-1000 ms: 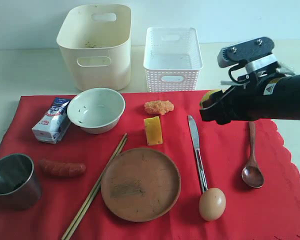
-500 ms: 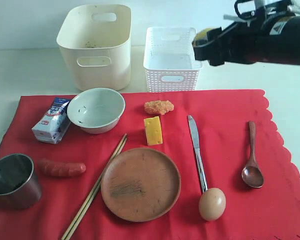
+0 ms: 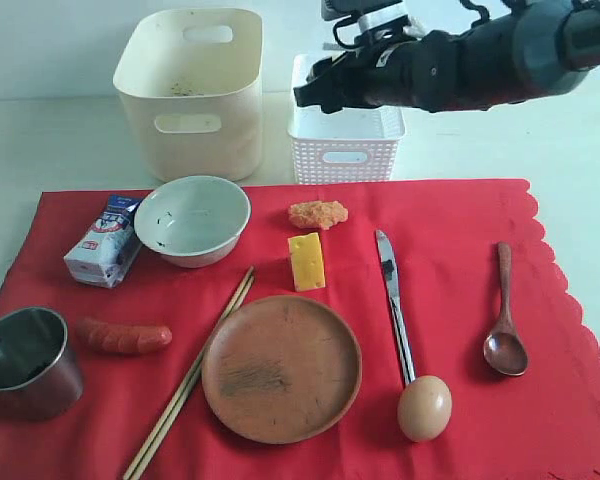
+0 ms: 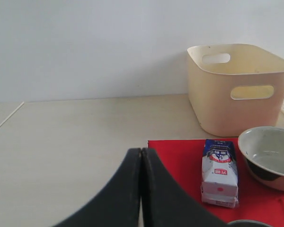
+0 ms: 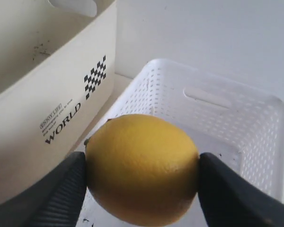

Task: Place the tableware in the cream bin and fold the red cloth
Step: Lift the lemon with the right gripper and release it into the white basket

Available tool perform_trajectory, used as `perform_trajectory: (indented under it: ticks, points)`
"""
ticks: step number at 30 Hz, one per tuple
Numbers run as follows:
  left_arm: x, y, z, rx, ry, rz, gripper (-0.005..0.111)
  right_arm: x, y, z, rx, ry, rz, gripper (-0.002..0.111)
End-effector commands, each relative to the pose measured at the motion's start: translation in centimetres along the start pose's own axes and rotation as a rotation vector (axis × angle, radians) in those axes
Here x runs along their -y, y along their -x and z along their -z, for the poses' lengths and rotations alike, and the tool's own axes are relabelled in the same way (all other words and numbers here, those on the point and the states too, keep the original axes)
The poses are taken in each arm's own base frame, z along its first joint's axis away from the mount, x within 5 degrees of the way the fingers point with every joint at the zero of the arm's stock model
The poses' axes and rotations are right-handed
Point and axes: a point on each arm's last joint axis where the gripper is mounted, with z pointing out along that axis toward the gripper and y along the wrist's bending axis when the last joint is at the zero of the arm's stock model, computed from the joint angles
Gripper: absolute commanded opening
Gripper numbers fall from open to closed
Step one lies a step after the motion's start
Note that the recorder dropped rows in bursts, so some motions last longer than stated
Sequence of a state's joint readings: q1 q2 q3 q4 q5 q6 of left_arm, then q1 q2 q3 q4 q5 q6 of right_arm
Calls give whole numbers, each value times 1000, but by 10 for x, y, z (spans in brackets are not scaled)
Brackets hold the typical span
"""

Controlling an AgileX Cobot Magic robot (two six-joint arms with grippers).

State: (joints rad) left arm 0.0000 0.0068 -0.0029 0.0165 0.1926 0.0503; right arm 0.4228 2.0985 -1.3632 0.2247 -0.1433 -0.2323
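The red cloth (image 3: 460, 250) covers the table front. On it lie the pale bowl (image 3: 192, 220), steel cup (image 3: 25, 360), wooden plate (image 3: 281, 367), chopsticks (image 3: 190, 375), knife (image 3: 392, 300) and dark spoon (image 3: 504, 320). Behind the cloth stands the cream bin (image 3: 190, 90), with no tableware showing inside. My right gripper (image 3: 315, 92) hangs over the white lattice basket (image 3: 345, 120), beside the bin. In the right wrist view it (image 5: 142, 175) is shut on a yellow lemon (image 5: 142, 161). My left gripper (image 4: 141, 153) is shut and empty, near the cloth's corner (image 4: 180, 156).
Food on the cloth: a milk carton (image 3: 103, 240), a sausage (image 3: 125, 337), a yellow block (image 3: 306, 261), an orange piece (image 3: 318, 214) and an egg (image 3: 424, 408). The basket stands just right of the bin.
My right arm has risen from above the cloth's right side and swung back and left with the lemon, ending over the white basket. Nothing on the cloth moved.
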Motion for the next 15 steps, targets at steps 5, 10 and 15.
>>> perform_trajectory:
  ticks: [5, 10, 15]
  points:
    - [0, -1, 0, 4, -1, 6, 1, 1, -11, -22, 4, -10, 75, 40]
    - [0, -1, 0, 4, -1, 6, 1, 3, -11, -22, 8, -16, 75, 61]
    - [0, -1, 0, 4, -1, 6, 1, 3, -11, -22, 8, -16, 75, 81]
